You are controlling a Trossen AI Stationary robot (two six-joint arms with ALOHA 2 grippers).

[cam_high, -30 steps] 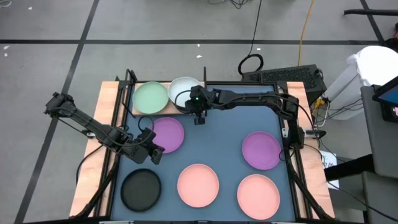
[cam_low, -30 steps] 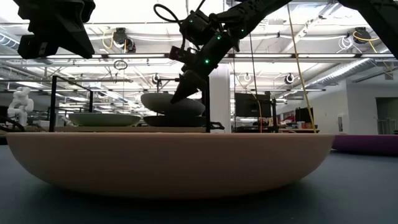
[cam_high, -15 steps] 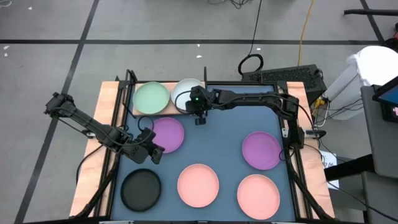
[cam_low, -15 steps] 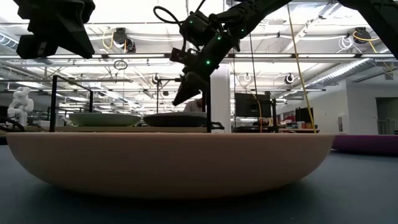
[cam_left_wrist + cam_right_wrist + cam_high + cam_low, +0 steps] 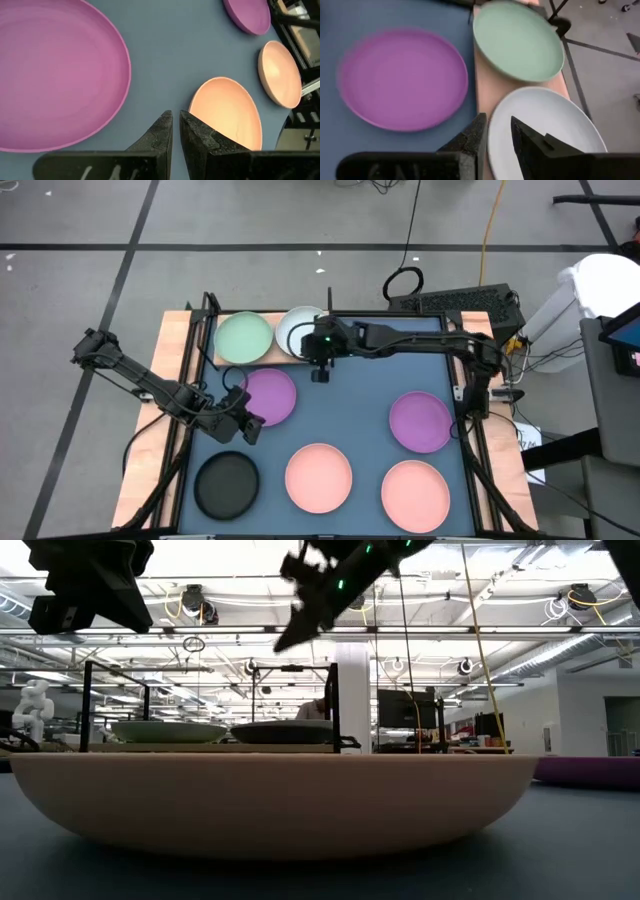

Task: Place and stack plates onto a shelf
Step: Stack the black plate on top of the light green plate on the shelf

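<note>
High view: blue mat (image 5: 340, 395) bears two purple, two pink and one black plate (image 5: 226, 484). Shelf (image 5: 262, 358) holds green plate (image 5: 244, 337) and white plate (image 5: 297, 327). Right gripper (image 5: 320, 373) hovers beside the white plate, fingers slightly apart, empty. Left gripper (image 5: 247, 426), fingers together, hangs by a purple plate (image 5: 268, 395).

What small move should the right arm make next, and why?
Probably swing over to the near purple round plate: the whitish round plate already rests on the light-wood shelf, and the right gripper hangs above it, jaws slightly apart and empty.
</note>
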